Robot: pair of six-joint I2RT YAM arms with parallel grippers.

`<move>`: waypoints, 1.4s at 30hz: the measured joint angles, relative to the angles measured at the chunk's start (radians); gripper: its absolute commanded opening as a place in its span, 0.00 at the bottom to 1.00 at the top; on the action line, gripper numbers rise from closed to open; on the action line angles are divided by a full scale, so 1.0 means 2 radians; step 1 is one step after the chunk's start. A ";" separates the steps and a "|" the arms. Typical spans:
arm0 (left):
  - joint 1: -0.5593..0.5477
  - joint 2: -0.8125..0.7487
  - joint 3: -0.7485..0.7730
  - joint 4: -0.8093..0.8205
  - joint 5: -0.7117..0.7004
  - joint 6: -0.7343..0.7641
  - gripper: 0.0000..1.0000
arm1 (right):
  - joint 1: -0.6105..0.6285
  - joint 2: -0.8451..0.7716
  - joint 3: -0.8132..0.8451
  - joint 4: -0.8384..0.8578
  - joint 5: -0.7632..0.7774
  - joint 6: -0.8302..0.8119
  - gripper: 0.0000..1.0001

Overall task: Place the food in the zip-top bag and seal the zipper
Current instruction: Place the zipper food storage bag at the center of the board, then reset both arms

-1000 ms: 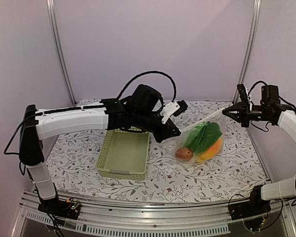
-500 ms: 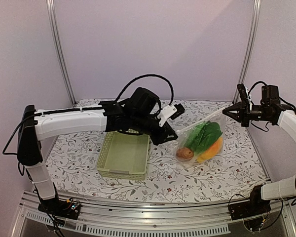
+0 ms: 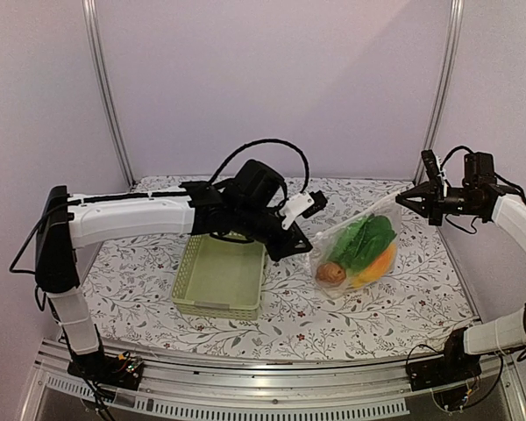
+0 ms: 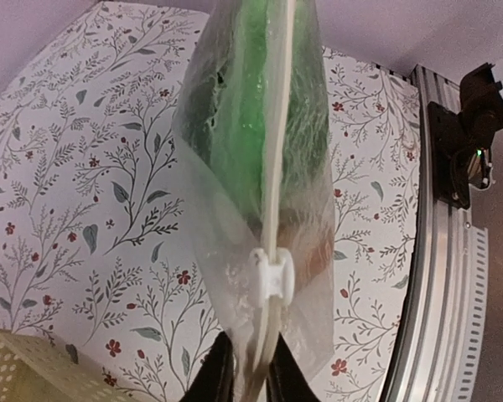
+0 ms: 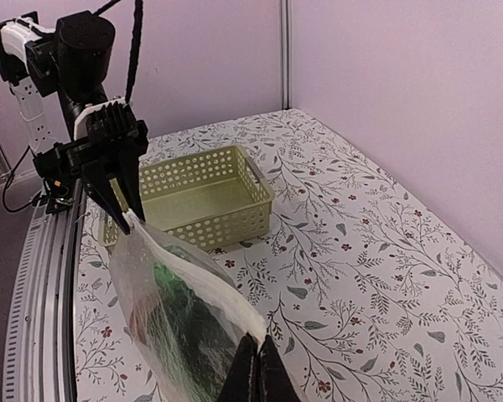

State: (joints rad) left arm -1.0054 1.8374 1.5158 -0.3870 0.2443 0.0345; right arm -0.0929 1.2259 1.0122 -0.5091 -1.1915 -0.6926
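We see the left gripper [image 4: 245, 378] closed on one end of the thin whitish zipper strip [image 4: 277, 159] of the clear plastic zip-top bag [image 4: 235, 193]. Its dark fingers pinch the strip just behind a small white slider clip [image 4: 268, 275]. The right gripper [image 5: 256, 373] is clamped on the opposite end of the same strip. The bag hangs stretched between the two grippers, strip uppermost and sloping up toward the right gripper. Inside it, below the strip, lie a green leafy toy vegetable [image 3: 365, 239], an orange-yellow toy fruit [image 3: 380, 263] and a reddish-brown round toy [image 3: 330, 274], the last nearest the left gripper. A pale green lattice plastic basket [image 3: 219, 276] sits on the floral-print tabletop [image 3: 377, 311], to the left of the left gripper's fingers and under its arm.
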 measured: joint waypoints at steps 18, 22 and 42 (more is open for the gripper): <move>0.041 0.096 0.170 -0.002 -0.033 0.113 0.11 | -0.029 0.105 0.096 0.001 0.017 -0.038 0.06; 0.022 0.096 0.126 -0.015 -0.043 0.147 0.32 | -0.029 0.078 0.015 -0.045 0.017 -0.102 0.28; -0.014 -0.223 -0.117 0.076 -0.299 0.046 1.00 | -0.029 -0.123 0.000 -0.095 0.098 0.000 0.99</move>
State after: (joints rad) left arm -1.0340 1.3918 1.2808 -0.2359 -0.3546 0.1265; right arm -0.1516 0.9806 1.0126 -0.6983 -0.9951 -0.6926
